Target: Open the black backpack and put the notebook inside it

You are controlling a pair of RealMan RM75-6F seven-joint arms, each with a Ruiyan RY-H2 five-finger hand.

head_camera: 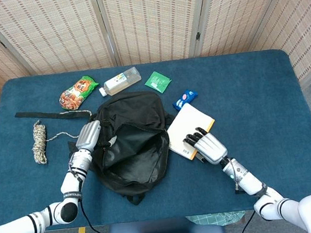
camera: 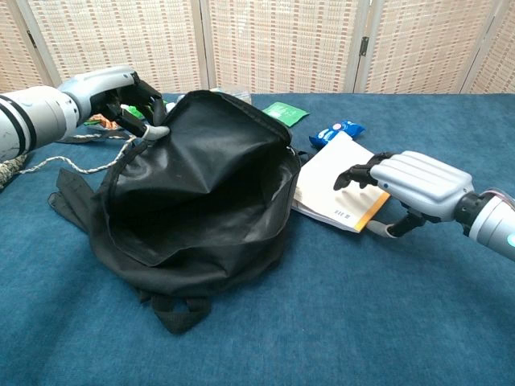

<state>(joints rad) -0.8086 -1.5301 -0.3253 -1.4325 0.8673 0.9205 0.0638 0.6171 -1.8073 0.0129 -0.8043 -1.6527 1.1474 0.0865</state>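
Left hand (camera: 121, 96) fingers pinching rim of open black backpack (head_camera: 134, 147), right hand (camera: 410, 186) fingers reaching over notebook (camera: 342, 189) edge, still on blue counter (head_camera: 253, 83)

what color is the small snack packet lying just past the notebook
Blue with white markings; the snack packet shows best in the head view, beside the notebook.

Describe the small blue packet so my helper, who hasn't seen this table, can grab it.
Start at the open black backpack in the middle of the blue table. Just right of it lies the notebook; the blue packet sits at that notebook's far corner. It is blue with white print, unlike the green sachet beyond it.
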